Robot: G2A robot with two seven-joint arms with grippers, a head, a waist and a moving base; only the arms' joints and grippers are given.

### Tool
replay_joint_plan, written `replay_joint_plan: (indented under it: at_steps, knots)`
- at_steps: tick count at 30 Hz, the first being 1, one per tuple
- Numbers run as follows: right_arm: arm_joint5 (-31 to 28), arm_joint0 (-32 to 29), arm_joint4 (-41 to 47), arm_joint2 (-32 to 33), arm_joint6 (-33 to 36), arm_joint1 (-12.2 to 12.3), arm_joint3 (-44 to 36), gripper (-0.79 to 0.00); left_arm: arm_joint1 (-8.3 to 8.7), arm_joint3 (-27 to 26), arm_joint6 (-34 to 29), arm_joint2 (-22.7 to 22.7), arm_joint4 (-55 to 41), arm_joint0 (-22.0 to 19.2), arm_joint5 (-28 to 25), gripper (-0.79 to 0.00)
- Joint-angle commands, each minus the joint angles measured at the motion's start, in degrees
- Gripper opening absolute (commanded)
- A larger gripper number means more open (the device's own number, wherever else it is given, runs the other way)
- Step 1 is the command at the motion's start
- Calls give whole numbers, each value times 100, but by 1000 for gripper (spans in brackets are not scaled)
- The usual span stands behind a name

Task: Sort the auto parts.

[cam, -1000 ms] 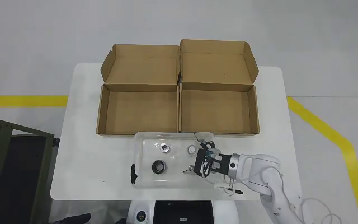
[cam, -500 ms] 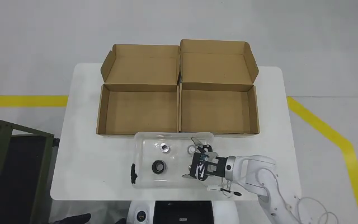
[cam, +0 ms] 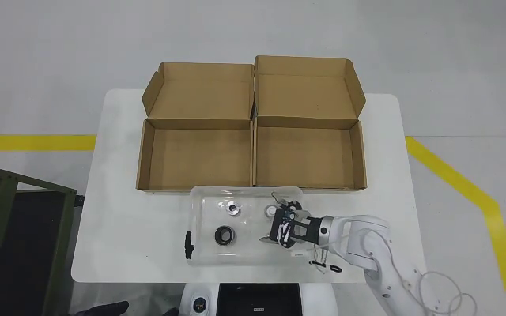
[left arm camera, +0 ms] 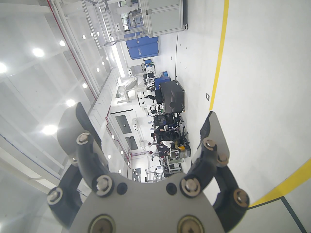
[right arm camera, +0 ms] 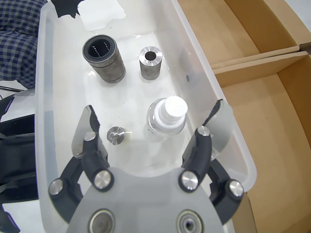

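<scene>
four parts stood in the clear bin (right arm camera: 194, 49) on the worktop (cam: 118, 229): a dark bearing (right arm camera: 104, 59), a steel sleeve (right arm camera: 150, 62), a white-capped piece (right arm camera: 170, 116) and a small metal cone (right arm camera: 116, 135). the metal ones looked rigid, smooth and heavy for their size, best pinched across their round sides. the white-capped piece seemed lighter, likely plastic. the right hand (right arm camera: 154, 109) hung over the bin above that piece, spread wide, gripping nothing. the left hand (left arm camera: 144, 111) was also spread and empty, aimed out at the room.
</scene>
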Motion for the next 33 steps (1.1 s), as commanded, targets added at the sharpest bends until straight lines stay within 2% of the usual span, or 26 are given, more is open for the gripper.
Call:
replay_joint_plan:
  at_steps: [1,4,7,9,12,19,25,33]
  knots:
    - [20,54,38,-26,25,-1,55,-191,0,0,0,0,0,0,0,0]
    - [75,139,74,-74,80,-2,140,-212,0,0,0,0,0,0,0,0]
    - [130,211,81,-121,129,-3,217,-305,0,0,0,0,0,0,0,0]
    - [167,249,82,-149,152,-2,266,-394,0,0,0,0,0,0,0,0]
    - [203,293,84,-184,180,1,315,-443,0,0,0,0,0,0,0,0]
    - [217,305,66,-225,173,22,233,-785,0,0,0,0,0,0,0,0]
    - [151,235,187,-169,-103,53,51,-785,0,0,0,0,0,0,0,0]
    - [140,215,570,-12,-1041,70,21,-785,0,0,0,0,0,0,0,0]
